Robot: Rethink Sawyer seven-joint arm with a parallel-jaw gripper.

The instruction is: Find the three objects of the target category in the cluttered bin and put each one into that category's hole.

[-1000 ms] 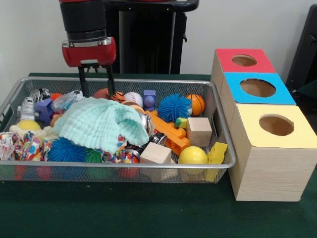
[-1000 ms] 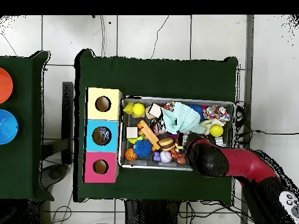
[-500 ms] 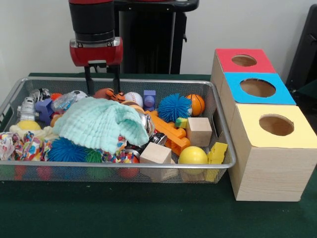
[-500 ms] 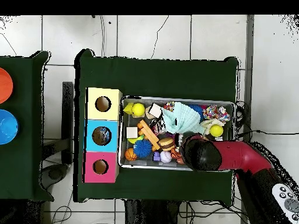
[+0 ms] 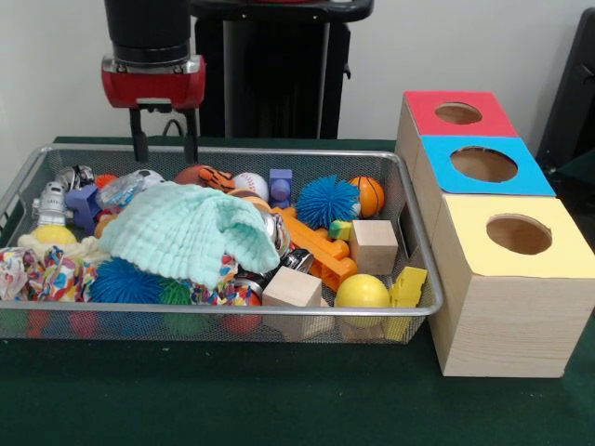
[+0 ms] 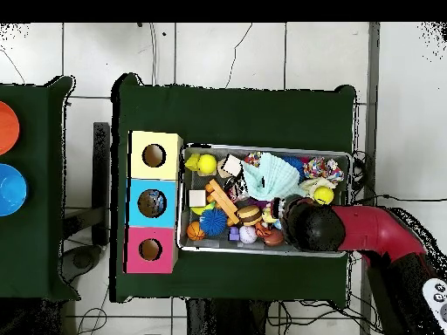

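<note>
The wire-mesh bin (image 5: 279, 151) is full of toys and also shows in the overhead view (image 6: 181, 202). A clear wrinkly wrapper with blue print (image 5: 123, 190) lies at its back left, beside a mint-green cloth (image 5: 186, 232). No other wrapper shows. My gripper (image 5: 165, 147) hangs open and empty above the bin's back rim, just above and behind that wrapper. In the overhead view the gripper's black wrist shows at the end of the red arm (image 6: 316, 227). The red-topped box's hole (image 5: 457, 113) is at the far right, and in the overhead view (image 6: 150, 249) it is left of the bin.
Blue-topped (image 5: 483, 164) and yellow-topped (image 5: 518, 233) boxes stand in line with the red one. The bin holds a blue spiky ball (image 5: 327, 200), wooden cubes (image 5: 374, 244), a yellow ball (image 5: 362, 292), orange bricks (image 5: 316, 246) and a patterned cloth (image 5: 42, 274).
My gripper has moved left in the front view and risen a little, staying near the bin's back rim. It stays open and empty. The bin's things have not moved.
</note>
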